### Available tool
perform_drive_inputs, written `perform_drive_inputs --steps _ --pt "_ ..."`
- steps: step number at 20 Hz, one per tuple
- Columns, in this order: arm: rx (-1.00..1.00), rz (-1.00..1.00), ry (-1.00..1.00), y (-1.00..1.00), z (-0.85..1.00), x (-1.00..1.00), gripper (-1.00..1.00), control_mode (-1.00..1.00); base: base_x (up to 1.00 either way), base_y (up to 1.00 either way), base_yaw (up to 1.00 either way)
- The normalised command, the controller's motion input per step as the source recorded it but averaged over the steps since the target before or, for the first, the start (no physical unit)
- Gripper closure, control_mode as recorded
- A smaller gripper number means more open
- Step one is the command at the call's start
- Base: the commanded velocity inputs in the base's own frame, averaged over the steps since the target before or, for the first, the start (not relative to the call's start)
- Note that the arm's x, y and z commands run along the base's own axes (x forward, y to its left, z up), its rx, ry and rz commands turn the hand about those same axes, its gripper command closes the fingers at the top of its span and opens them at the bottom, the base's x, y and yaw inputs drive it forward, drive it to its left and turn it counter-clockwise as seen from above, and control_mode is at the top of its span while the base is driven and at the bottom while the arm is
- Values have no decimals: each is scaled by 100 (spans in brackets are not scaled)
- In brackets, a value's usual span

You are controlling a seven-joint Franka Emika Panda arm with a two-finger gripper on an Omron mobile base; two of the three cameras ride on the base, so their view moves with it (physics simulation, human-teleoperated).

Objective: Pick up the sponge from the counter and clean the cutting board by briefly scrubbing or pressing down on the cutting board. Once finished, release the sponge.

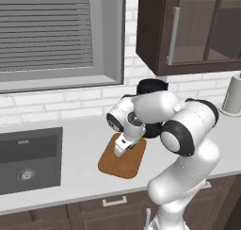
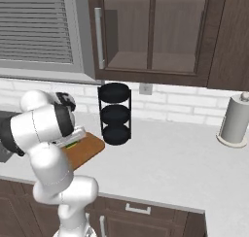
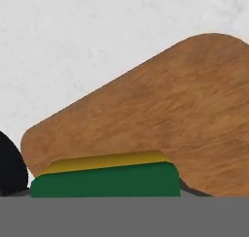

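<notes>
The sponge (image 3: pixel 104 180), dark green over yellow, sits at the bottom centre of the hand view, right between my fingers and over the near end of the brown wooden cutting board (image 3: pixel 170 110). My gripper (image 1: pixel 121 149) is down low over the cutting board (image 1: pixel 120 167) and shut on the sponge (image 1: pixel 135 146), whose green edge shows beside the hand. From the right side the arm hides most of the hand; a green strip of the sponge (image 2: pixel 73 143) shows above the cutting board (image 2: pixel 86 151). The board lies on the light counter (image 1: pixel 80 144).
A dark sink basin (image 1: pixel 28 158) is sunk into the counter left of the board. A black three-tier rack (image 2: pixel 115 113) stands just behind the board. A paper towel roll (image 2: pixel 235 119) stands at the far right. Wall cabinets (image 1: pixel 188 26) hang overhead.
</notes>
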Motion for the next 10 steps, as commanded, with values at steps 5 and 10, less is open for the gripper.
perform_drive_inputs --steps 5,10 --pt "-35 10 86 51 20 15 100 -100 0 0 0" --pt "-50 12 100 20 0 80 100 -100 0 0 0"
